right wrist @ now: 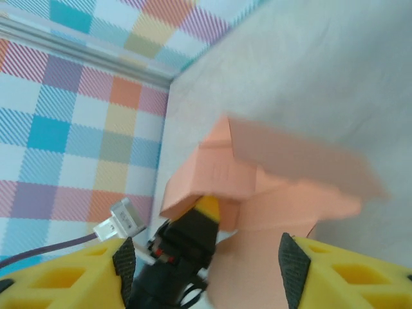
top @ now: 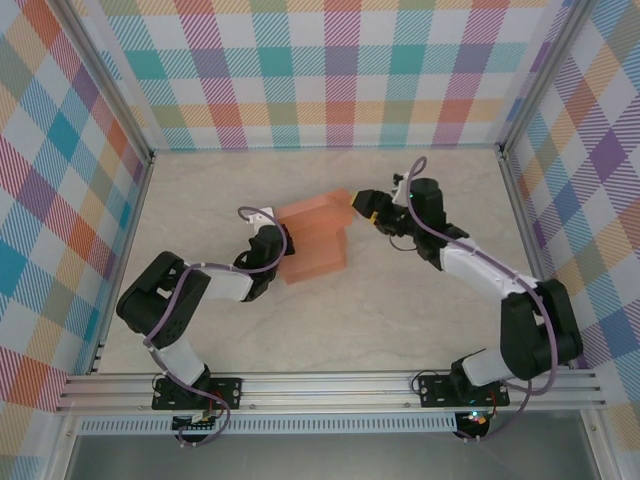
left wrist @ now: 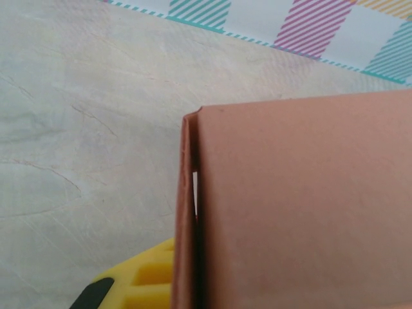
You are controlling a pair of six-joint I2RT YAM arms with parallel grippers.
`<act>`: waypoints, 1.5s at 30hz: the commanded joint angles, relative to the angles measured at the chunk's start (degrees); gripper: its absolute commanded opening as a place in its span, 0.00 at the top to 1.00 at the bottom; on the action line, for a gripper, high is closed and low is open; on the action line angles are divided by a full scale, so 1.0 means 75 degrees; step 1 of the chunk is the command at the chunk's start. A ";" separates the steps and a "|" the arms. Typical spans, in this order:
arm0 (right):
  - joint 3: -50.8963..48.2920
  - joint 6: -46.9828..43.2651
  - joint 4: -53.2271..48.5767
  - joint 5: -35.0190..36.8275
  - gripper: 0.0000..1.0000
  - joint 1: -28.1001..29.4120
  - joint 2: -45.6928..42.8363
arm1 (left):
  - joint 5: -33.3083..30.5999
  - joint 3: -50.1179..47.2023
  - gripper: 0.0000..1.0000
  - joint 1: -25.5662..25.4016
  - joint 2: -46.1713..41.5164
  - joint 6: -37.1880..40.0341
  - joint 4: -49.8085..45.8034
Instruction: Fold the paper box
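Lighting's bright and even, shadows pretty soft. Right wrist view is smeared, the box (right wrist: 296, 161) edges blurry. Overhead one's sharp

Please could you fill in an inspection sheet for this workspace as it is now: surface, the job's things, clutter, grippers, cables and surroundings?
surface: pale marbled table, no marks seen.
job's things: paper box, salmon-orange card, partly folded, mid-table between the two arms.
clutter: nothing seen.
grippers: left gripper shut on the box's left wall; right gripper open, jaws apart at the box's far right corner, not clamping it.
cables: purple cable loops at the left wrist; second purple cable loops above the right wrist; neither lies on the box.
surroundings: plaid walls on three sides; aluminium rail at the near edge.
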 commanded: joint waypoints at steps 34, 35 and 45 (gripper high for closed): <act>-0.1813 -0.6270 0.4316 -0.1193 0.20 -0.0313 0.0535 | 0.6428 0.2257 1.00 0.1945 -0.0982 -0.0401 -0.4010; -0.1850 -0.6160 0.4469 -0.1228 0.20 -0.0310 0.0573 | 0.6441 0.2282 1.00 0.1945 -0.0987 -0.0338 -0.4105; -0.1298 -0.5861 0.4439 -0.1868 0.24 -0.0187 0.0924 | 0.6652 0.2299 1.00 0.1945 -0.1015 -0.0231 -0.4211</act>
